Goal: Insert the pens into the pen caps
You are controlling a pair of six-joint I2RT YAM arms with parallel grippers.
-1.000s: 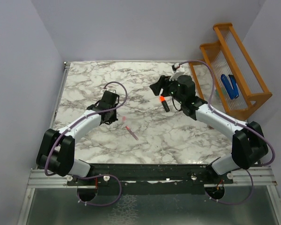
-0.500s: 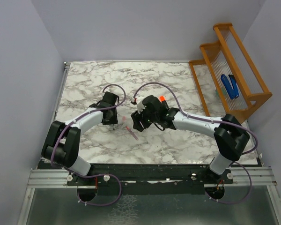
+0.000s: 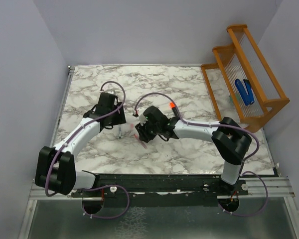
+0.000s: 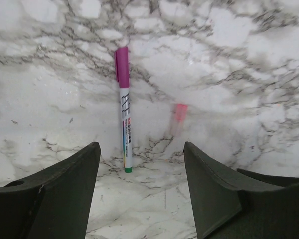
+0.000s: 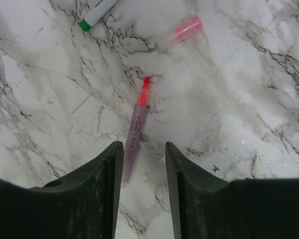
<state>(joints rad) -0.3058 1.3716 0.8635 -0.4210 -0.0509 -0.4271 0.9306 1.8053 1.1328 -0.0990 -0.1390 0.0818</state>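
A slim white pen (image 4: 125, 130) with a magenta end lies on the marble just beyond my left gripper (image 4: 142, 194), which is open and holds nothing. A small pink cap (image 4: 180, 111) lies to its right. My right gripper (image 5: 142, 164) is open and low over a slim pink pen (image 5: 135, 128) with a red tip. The pen's rear end lies between the jaws, close to the left finger. The pink cap (image 5: 182, 31) lies beyond that pen. A stubby black marker (image 3: 175, 111) with an orange tip lies behind the right arm. From above, the left gripper (image 3: 117, 124) and right gripper (image 3: 139, 134) stand close together.
An orange wooden rack (image 3: 259, 107) stands at the back right edge with blue chunky objects (image 3: 244, 91) in it. Grey walls close in the table (image 3: 189, 144) on three sides. The right forearm stretches across the table's middle.
My left gripper has opened and drawn back, leaving the white pen on the table. The right arm swung left from beside the black marker to over the pink pen, its jaws narrowing.
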